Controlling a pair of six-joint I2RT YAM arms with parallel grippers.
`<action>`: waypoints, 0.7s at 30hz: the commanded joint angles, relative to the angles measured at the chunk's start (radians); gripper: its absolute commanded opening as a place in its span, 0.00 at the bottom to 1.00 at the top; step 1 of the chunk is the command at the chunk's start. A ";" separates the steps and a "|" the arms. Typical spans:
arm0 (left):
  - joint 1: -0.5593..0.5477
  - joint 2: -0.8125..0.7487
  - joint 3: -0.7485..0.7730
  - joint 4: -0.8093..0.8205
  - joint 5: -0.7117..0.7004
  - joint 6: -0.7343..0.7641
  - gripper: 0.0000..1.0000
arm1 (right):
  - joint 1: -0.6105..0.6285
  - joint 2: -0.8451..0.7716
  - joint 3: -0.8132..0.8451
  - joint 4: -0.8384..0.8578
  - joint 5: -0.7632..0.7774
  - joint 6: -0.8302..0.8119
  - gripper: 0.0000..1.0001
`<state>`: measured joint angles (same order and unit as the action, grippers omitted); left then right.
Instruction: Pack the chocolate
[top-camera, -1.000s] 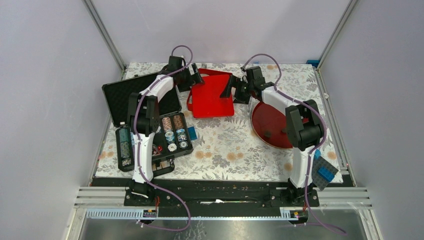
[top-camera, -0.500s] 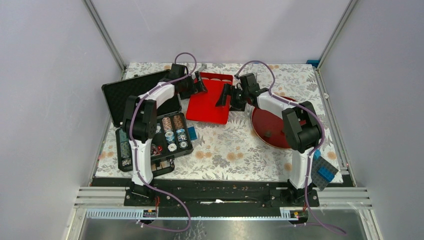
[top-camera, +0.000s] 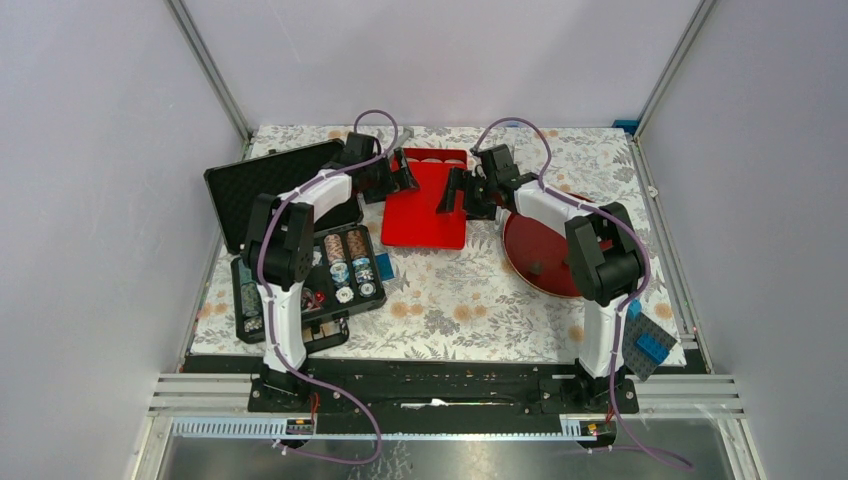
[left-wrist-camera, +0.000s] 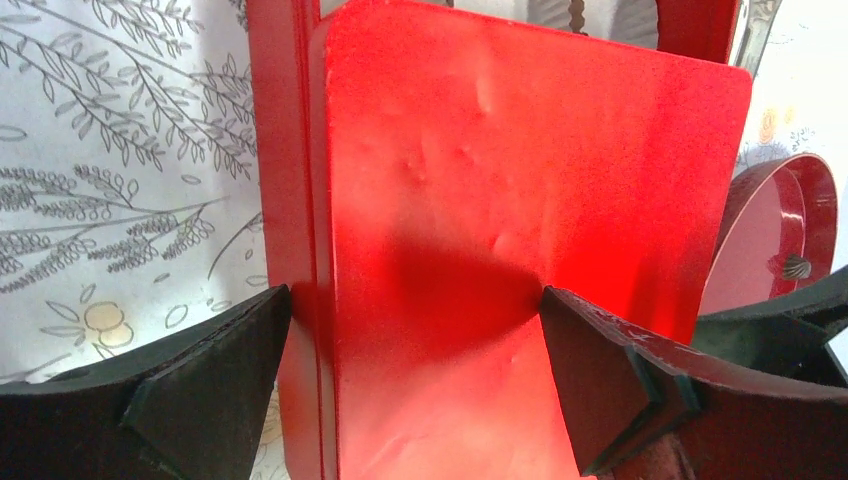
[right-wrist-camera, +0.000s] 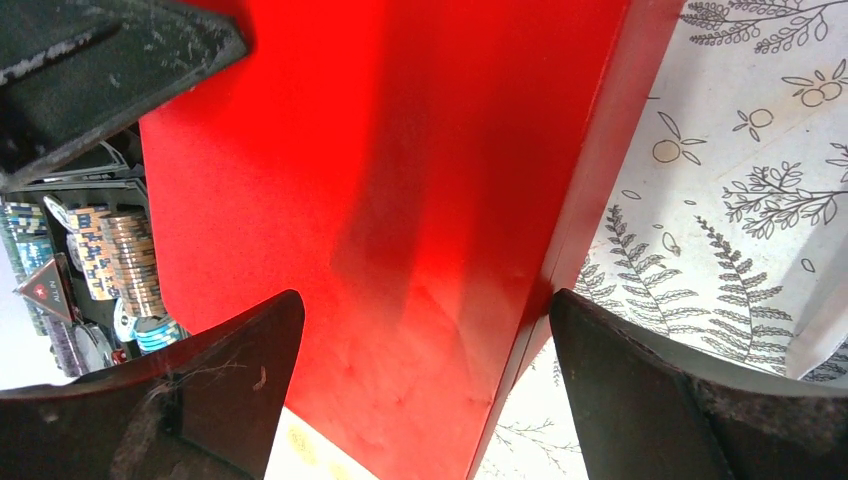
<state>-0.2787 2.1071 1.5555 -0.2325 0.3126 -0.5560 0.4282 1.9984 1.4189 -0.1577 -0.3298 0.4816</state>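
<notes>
Top external: the chocolate (top-camera: 535, 268) is a tiny dark brown lump on the round red tray (top-camera: 525, 238), right of the red box (top-camera: 425, 210). The left gripper (top-camera: 405, 178) and right gripper (top-camera: 452, 192) reach low over the box from opposite sides, fingers spread wide.

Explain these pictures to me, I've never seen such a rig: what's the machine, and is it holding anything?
Two robot arms are bolted at the near edge of a flower-patterned table. One picture looks down from above; the other two come from wrist cameras. The left pincer and right pincer stand wide open over a flat red box, apparently gripping nothing. Left of it lies a black case of striped chips; right, a round dark red tray with a small dark lump, probably chocolate.
</notes>
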 joint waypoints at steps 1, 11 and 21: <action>-0.059 -0.105 -0.085 0.045 0.091 -0.056 0.98 | 0.009 -0.050 -0.024 0.057 -0.023 -0.021 1.00; -0.154 -0.266 -0.284 0.091 0.079 -0.074 0.97 | 0.009 -0.215 -0.279 0.076 -0.013 -0.053 1.00; -0.277 -0.425 -0.434 0.063 0.007 -0.121 0.97 | 0.010 -0.449 -0.430 0.025 0.035 -0.082 1.00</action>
<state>-0.5087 1.7702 1.1446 -0.2256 0.2790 -0.6140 0.4229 1.6367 0.9607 -0.1669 -0.2852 0.4267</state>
